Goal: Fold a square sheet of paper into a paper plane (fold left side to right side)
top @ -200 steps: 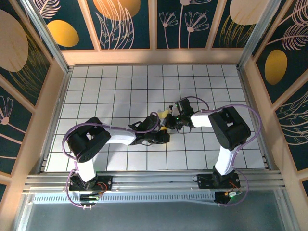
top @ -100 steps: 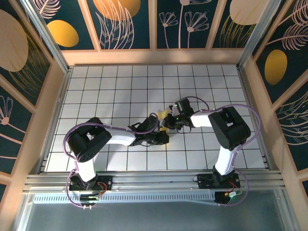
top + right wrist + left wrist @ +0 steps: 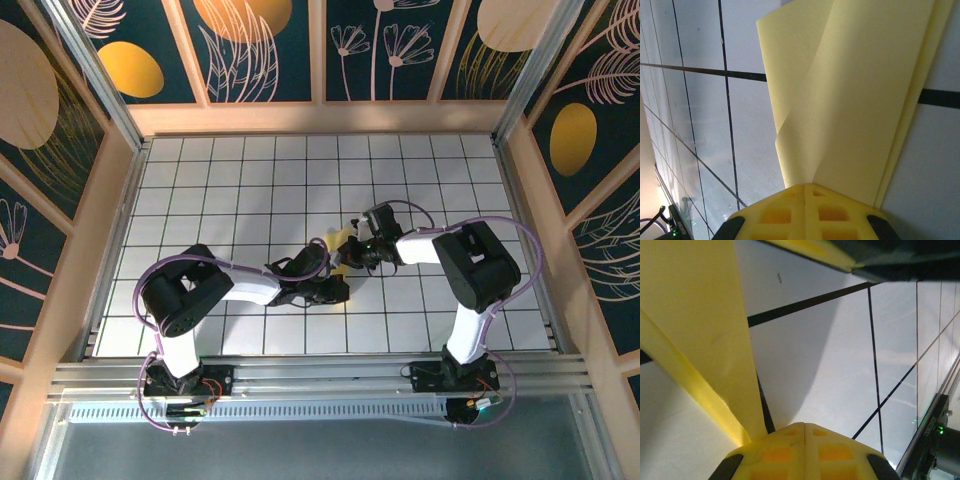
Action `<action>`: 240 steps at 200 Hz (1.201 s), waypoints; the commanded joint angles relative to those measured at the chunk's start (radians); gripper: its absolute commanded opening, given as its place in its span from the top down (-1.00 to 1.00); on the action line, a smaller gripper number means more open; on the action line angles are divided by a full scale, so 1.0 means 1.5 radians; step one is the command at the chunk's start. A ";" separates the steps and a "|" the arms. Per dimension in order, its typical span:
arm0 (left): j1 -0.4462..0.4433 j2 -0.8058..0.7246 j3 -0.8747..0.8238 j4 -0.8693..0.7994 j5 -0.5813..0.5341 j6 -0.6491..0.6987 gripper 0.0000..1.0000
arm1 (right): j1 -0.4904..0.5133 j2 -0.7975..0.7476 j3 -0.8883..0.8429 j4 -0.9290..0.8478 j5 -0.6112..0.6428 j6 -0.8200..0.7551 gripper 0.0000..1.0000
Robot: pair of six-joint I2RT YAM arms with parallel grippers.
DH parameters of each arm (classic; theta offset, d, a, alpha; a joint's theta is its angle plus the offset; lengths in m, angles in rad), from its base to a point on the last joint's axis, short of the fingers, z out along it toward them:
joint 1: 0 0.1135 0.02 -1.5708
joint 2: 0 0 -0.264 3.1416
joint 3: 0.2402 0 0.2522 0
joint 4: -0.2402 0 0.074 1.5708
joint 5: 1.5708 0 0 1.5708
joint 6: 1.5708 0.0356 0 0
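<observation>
The paper point(image 3: 342, 243) sits near the middle of the worktop point(image 3: 200, 180), a small yellow scrap from above, caught between the two wrists where they meet. On my right wrist feed it is folded: several pale yellow layers point(image 3: 855, 100) lie over one another, their edges stepped along the right side, with a soft bend in the left edge. The stack narrows straight down into the right jaws, which are clenched, the yellow pads point(image 3: 785, 215) meeting along a thin seam, and the paper runs into that seam, so I read it as pinched there.

On my left wrist feed the paper point(image 3: 690, 315) rises as a broad yellow sheet up the left side, a brighter folded strip along its lower edge, lifted off the grid and throwing a grey shadow on the tiles. The left jaws are clenched too, pads point(image 3: 832, 452) pressed together. The sheet comes down to their left shoulder; whether a corner is nipped I cannot tell.

From above, the left arm point(image 3: 245, 290) reaches in from the left and the right arm point(image 3: 470, 260) from the right, wrists almost touching over the paper. Black grid lines cross the white worktop around them.
</observation>
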 commanded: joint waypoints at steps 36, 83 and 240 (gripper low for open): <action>-0.003 0.007 -0.020 0.003 0.015 -0.013 1.00 | 0.015 0.073 -0.035 -0.113 0.096 -0.018 1.00; -0.009 0.002 -0.027 0.006 0.016 -0.016 1.00 | 0.015 0.073 -0.034 -0.114 0.096 -0.019 1.00; 0.038 0.002 0.028 0.019 0.042 -0.003 1.00 | 0.018 0.076 -0.026 -0.118 0.094 -0.019 1.00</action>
